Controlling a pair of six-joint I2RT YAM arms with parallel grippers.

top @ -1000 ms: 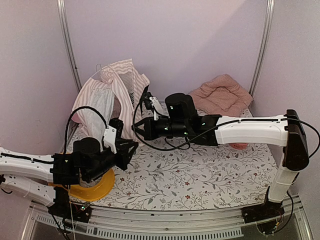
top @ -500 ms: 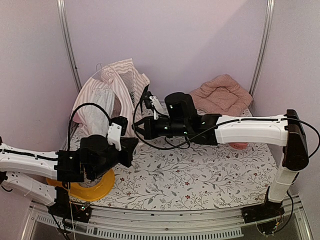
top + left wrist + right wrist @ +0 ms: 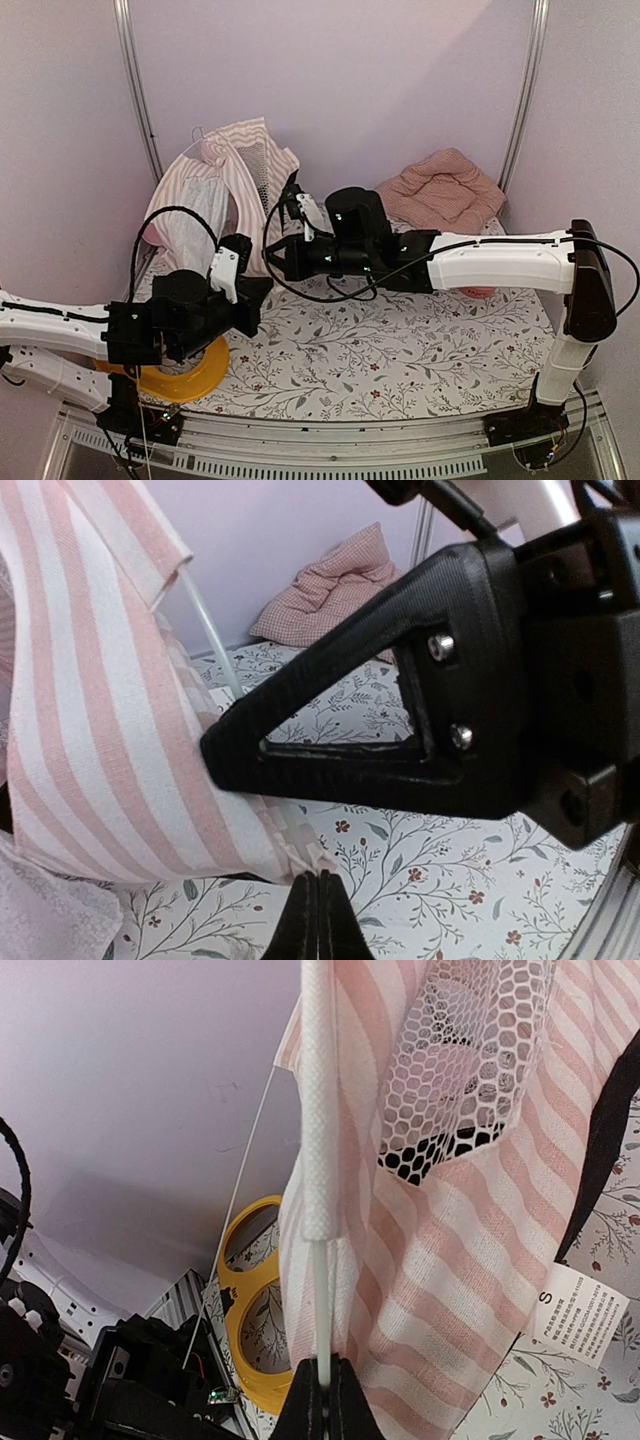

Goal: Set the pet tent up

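Pink-and-white striped fabric marks the pet tent (image 3: 225,190), which stands slumped and half-raised on the far left corner of the flowered cloth (image 3: 400,350), its top leaning against the back wall. Its honeycomb mesh window (image 3: 470,1070) faces the middle of the cloth, and a white size label (image 3: 585,1325) hangs from the fabric low down, close above the cloth.

The right gripper (image 3: 275,262) reaches across the cloth from the right side to the tent's near flank. Its fingers are pinched on a thin white pole (image 3: 320,1300) that emerges from a white sleeve along the fabric edge.

The left gripper (image 3: 318,915) is held well above the left part of the cloth, at the tent's hem, with its fingertips shut on the fabric's frayed edge.

A yellow ring-shaped object (image 3: 185,375) lies at the cloth's near left edge under the left arm. A pink checked cushion (image 3: 445,190) is bunched on the far right corner of the cloth.
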